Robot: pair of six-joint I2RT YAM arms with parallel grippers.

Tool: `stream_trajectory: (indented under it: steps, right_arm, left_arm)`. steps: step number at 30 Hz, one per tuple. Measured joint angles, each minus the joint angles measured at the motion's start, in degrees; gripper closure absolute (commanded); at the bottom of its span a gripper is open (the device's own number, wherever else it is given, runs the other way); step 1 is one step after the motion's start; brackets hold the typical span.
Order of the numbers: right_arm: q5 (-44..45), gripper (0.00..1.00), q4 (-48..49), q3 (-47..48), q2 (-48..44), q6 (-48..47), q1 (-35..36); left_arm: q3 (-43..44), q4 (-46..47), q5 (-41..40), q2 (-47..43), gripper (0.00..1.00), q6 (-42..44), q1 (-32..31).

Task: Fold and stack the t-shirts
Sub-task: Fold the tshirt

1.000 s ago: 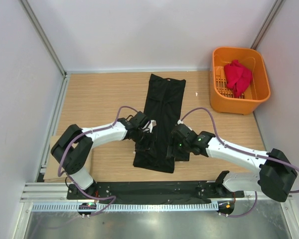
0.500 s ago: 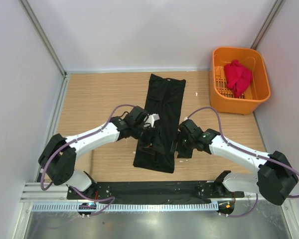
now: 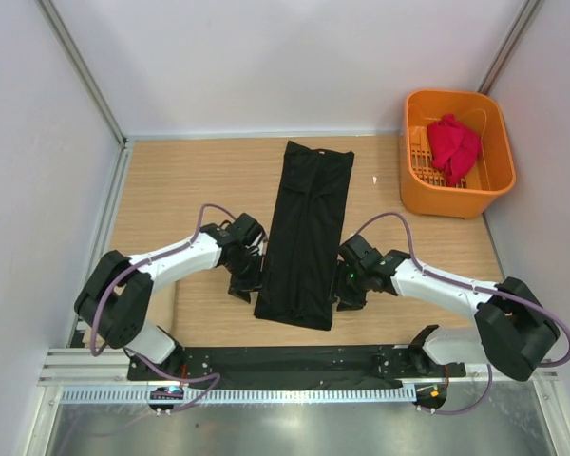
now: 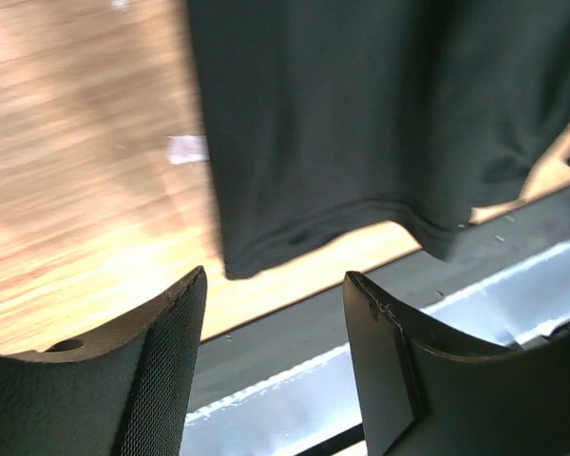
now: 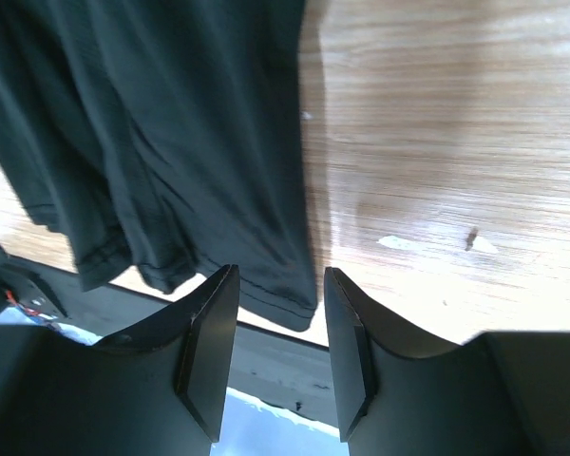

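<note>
The black t-shirt (image 3: 306, 233) lies flat on the wooden table as a long narrow strip, running from the far middle to the near edge. My left gripper (image 3: 240, 288) hangs just off its left edge near the lower hem, open, with nothing between its fingers. In the left wrist view the hem corner (image 4: 242, 261) lies just ahead of the left gripper (image 4: 274, 278). My right gripper (image 3: 345, 298) is open beside the right edge. In the right wrist view the right hem corner (image 5: 290, 306) shows on the table below the right gripper (image 5: 280, 275). The red t-shirt (image 3: 453, 144) lies crumpled in the basket.
The orange slotted basket (image 3: 484, 185) stands at the far right corner of the table. A tan cardboard sheet (image 3: 168, 309) lies at the near left, partly under the left arm. A small white scrap (image 3: 375, 179) lies right of the black shirt. A metal rail runs along the near edge.
The left gripper was over the lower part of the black t-shirt and has moved off it to the left. The right gripper's gap has narrowed somewhat.
</note>
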Motion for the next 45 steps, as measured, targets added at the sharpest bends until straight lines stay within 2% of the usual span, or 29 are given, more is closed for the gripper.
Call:
stream_trajectory:
  steps: [8, 17, 21, 26, 30, 31, 32, 33, 35, 37, 45]
  right_arm:
    - [-0.2, 0.59, -0.2, -0.5, 1.8, -0.6, 1.2]
    - [-0.2, 0.60, 0.5, -0.8, 3.7, -0.5, 1.9]
    - [-0.3, 0.64, 0.8, -0.9, 4.5, -0.5, 1.9]
    - [-0.5, 0.64, 0.9, -0.3, 5.3, -0.5, 2.3]
    - [-0.5, 0.64, 0.9, 0.0, 5.8, -0.5, 2.8]
    - [-0.5, 0.67, 0.9, 0.0, 5.8, -0.5, 2.9]
    - [-0.5, 0.76, 1.0, 0.0, 5.9, -0.5, 3.0]
    - [-0.6, 0.83, 1.0, 0.0, 6.0, -0.5, 3.0]
    - [-0.7, 0.98, 1.8, -0.6, 6.1, 0.1, 3.2]
    - [-1.1, 0.99, 2.4, -1.3, 6.0, 0.8, 3.2]
    - [-1.2, 0.99, 4.0, -3.3, 3.9, 1.9, 3.3]
  left_arm:
    - [-0.1, -0.2, -3.9, 4.2, 0.52, -1.2, -1.1]
    - [2.3, -1.2, -5.4, 9.2, 0.50, -1.8, -4.6]
    - [2.9, -1.9, -5.4, 10.2, 0.55, -1.9, -4.6]
    - [3.4, -2.6, -5.3, 11.1, 0.60, -1.8, -4.6]
    - [3.0, -2.5, -4.9, 11.1, 0.69, -1.9, -4.5]
    - [2.9, -2.4, -4.7, 11.1, 0.72, -1.9, -4.5]
    - [2.6, -2.4, -4.4, 11.1, 0.75, -1.8, -4.5]
    - [2.4, -2.4, -4.0, 11.1, 0.82, -1.9, -4.5]
    - [1.7, -2.0, -3.3, 10.8, 0.87, -2.0, -4.4]
    - [0.3, -1.0, -2.5, 9.9, 0.99, -2.3, -3.8]
    - [-7.9, 5.9, 1.7, 3.4, 1.00, -3.4, -0.4]
